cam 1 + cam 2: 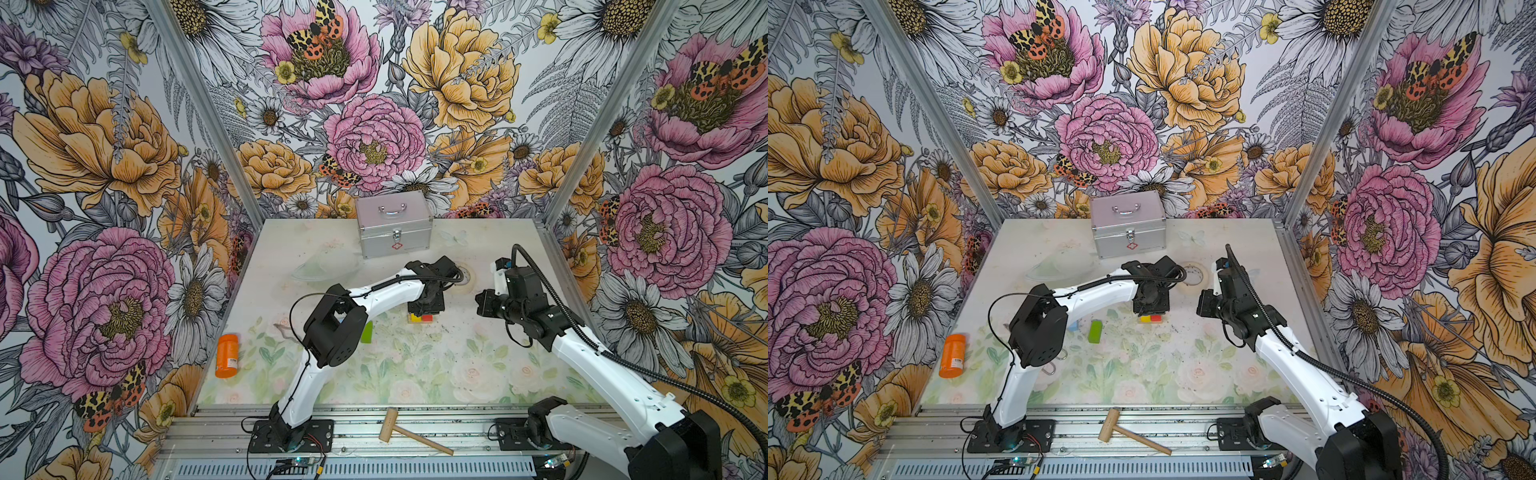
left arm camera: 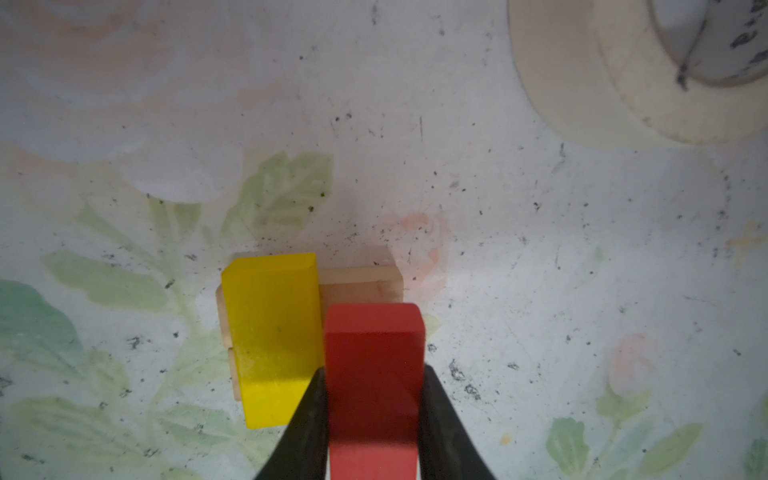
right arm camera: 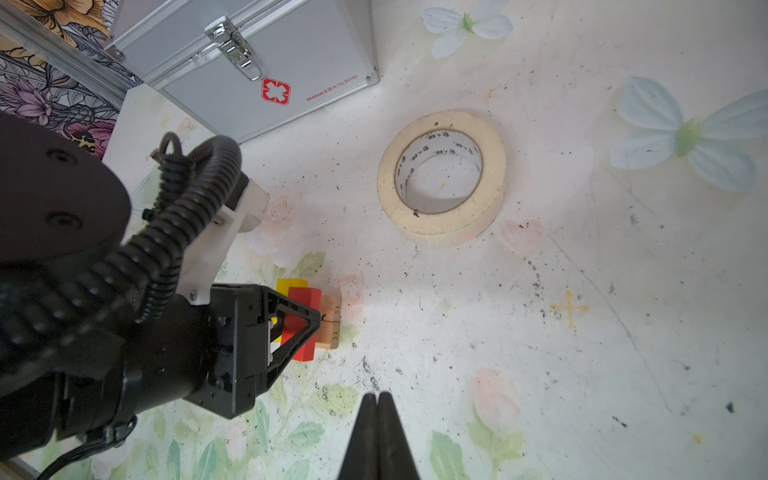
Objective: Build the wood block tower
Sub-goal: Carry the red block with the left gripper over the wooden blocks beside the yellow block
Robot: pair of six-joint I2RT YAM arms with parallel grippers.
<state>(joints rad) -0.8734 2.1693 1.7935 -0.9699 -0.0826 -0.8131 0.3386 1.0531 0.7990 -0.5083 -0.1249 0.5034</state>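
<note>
Left gripper (image 2: 374, 374) clamps the red bar (image 2: 374, 345) by its long sides and holds it just beside the yellow bar (image 2: 272, 332). The yellow bar lies across the two tan bars (image 2: 357, 286) near the centre of the table (image 1: 478, 374). Green bar (image 1: 1095, 331) and light blue cube (image 1: 1073, 326) lie apart, toward the left edge. Right gripper (image 3: 377, 399): jaws pressed together, empty, nearer the right edge.

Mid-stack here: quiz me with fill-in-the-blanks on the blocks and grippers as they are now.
1. The held bar in the left gripper is ____ in colour.
2. The yellow bar lies on tan bars numbering ____.
3. The right gripper is ____ and empty.
4. The green bar is gripped by ____ gripper.
Missing: red; two; shut; neither.
</note>
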